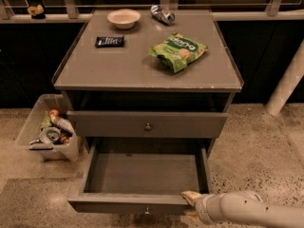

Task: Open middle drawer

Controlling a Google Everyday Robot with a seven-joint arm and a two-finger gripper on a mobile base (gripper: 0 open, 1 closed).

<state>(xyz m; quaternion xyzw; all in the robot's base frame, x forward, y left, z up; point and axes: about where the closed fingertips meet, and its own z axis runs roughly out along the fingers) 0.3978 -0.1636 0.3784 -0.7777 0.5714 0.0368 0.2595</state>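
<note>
The grey cabinet point(147, 75) has the middle drawer point(142, 175) pulled far out, its empty inside showing and its small round knob point(147, 211) on the front panel at the bottom of the view. The drawer above it point(118, 125), with its own knob point(148, 126), stands only slightly out. My gripper point(191, 197) comes in from the lower right on a white arm point(247, 209) and sits at the right end of the open drawer's front edge, right of the knob. Anything below the open drawer is hidden.
On the cabinet top lie a white bowl point(123, 18), a dark snack bar point(109, 41), a green chip bag point(178, 50) and a crushed can point(162, 14). A clear bin of trash point(47, 134) stands on the floor at the left. A white post point(287, 84) rises at the right.
</note>
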